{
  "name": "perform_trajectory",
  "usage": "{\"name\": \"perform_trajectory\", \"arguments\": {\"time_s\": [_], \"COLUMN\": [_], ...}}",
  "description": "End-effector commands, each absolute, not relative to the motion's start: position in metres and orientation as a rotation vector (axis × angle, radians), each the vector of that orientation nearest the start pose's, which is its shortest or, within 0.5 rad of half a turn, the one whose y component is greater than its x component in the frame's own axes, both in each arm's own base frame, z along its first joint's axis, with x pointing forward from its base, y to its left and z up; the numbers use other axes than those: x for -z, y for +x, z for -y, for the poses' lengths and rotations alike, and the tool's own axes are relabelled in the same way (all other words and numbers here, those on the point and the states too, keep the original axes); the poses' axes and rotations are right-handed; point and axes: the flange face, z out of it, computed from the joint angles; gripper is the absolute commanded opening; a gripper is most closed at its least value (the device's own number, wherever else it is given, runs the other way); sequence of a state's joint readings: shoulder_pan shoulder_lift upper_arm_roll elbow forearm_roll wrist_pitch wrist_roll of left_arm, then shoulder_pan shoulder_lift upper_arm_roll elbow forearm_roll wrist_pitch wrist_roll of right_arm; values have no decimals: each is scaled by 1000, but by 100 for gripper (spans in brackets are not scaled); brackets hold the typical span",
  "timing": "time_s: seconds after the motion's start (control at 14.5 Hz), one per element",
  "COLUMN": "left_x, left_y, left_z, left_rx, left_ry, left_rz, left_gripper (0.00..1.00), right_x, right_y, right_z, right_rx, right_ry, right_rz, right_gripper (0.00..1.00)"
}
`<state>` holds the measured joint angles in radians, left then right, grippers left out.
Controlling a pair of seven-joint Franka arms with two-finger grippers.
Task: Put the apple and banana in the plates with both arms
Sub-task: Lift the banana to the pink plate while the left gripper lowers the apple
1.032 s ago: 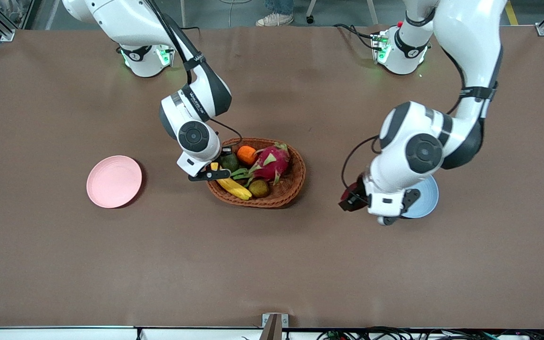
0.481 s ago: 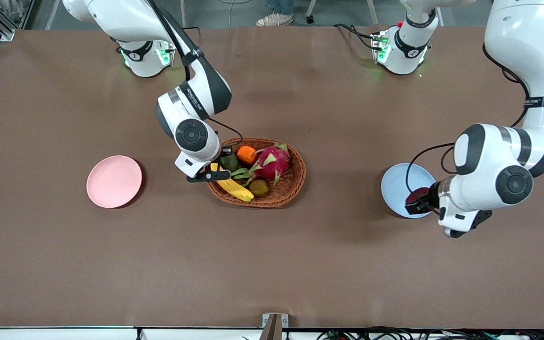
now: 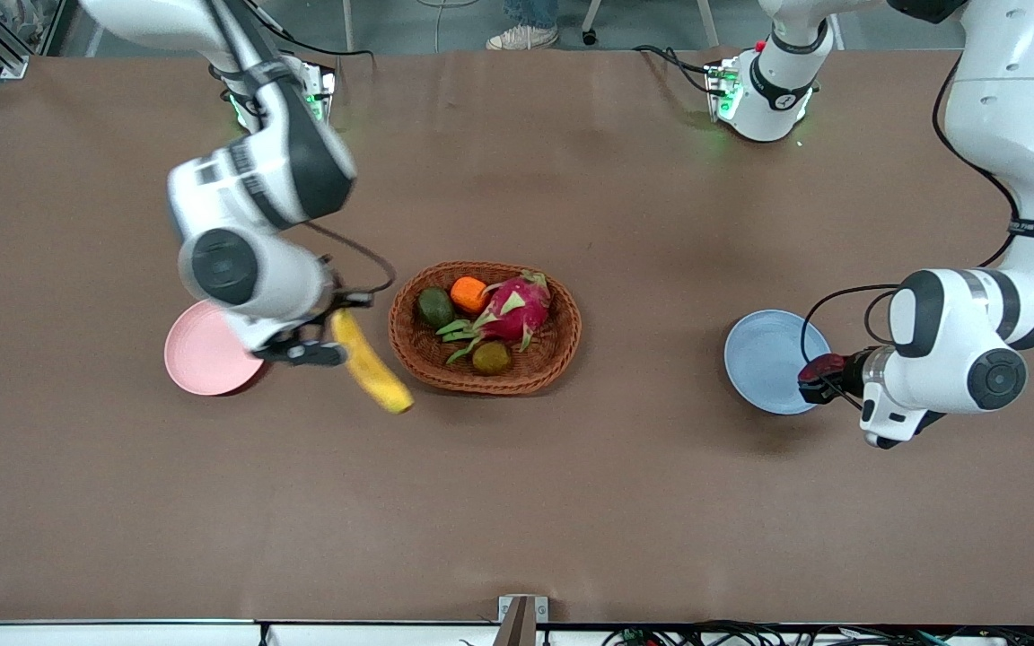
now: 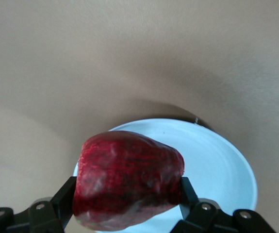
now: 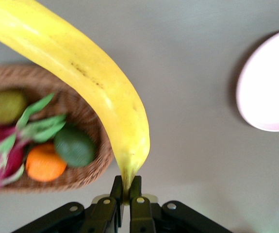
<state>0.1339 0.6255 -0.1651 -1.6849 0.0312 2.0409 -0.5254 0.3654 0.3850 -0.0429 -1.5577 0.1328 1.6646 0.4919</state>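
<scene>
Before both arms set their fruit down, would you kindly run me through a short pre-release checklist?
1. Left end effector shut on the apple: ok.
2. Apple over the blue plate: ok, though over its rim, not its centre.
3. Right end effector shut on the banana: ok, but pinching only its tip.
4. Banana over the pink plate: not ok, it hangs between plate and basket.
5. Both plates free of other items: ok.
</scene>
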Motion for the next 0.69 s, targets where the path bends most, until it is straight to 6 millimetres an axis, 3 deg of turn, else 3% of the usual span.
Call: {"name": "perform_trajectory", "arguments": {"time_s": [0.0, 0.14, 0.34, 0.48, 0.55, 0.62], "left_x": [-215, -226, -225, -219, -219, -218], "left_y": [634, 629, 624, 622, 622, 622], "left_z": [35, 52, 52, 53, 53, 52], "left_rx": [-419, -422, -434, -450, -450, -452], "left_ry": [-3045, -3056, -3051, -3048, -3048, -3047], "left_rz": [702, 683, 679, 675, 672, 674], "left_gripper": [37, 37, 38, 42, 48, 59], "right_x": [-397, -382, -372, -360, -358, -358], "right_y": [617, 617, 603, 585, 575, 567], "right_z": [-137, -78, -3, 18, 21, 22], "right_rx": [-533, -629, -683, -718, -710, -694], "right_ry": [-3018, -2985, -2920, -2901, -2898, -2899], "right_rz": [-599, -653, -756, -745, -756, -758], "right_gripper": [0, 0, 0, 0, 0, 0]}}
